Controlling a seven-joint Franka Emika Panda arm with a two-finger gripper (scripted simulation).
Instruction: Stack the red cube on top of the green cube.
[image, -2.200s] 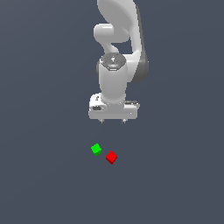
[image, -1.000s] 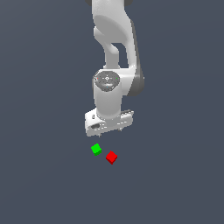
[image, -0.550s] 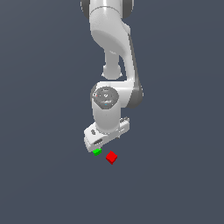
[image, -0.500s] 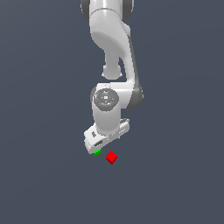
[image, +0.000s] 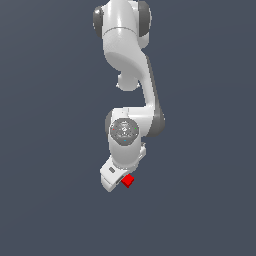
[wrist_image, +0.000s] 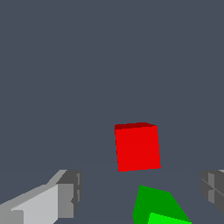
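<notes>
Your white arm hangs down the middle of the exterior view over a plain dark grey bench, with its wrist low and the gripper close to the surface. In that view the gripper body covers most of what lies beneath it. Only the red cube shows, peeking out at the gripper's lower edge toward the exterior view's right, resting on the bench. The green cube is hidden behind the gripper there.

The wrist view shows you more. The gripper is spread wide: one pale finger and one darker grey fingertip at the opposite edge stand far apart, and neither touches a cube. Between them sit both cubes on the bench. The red cube lies farther from the camera, whole and upright, with one face turned squarely toward the lens. The green cube lies nearer the camera, just beside the red one, turned at an angle and partly cut off by the frame edge. A thin strip of bench appears between the two cubes, so they look close but not touching. Nothing is held, and the red cube is not on the green one.
</notes>
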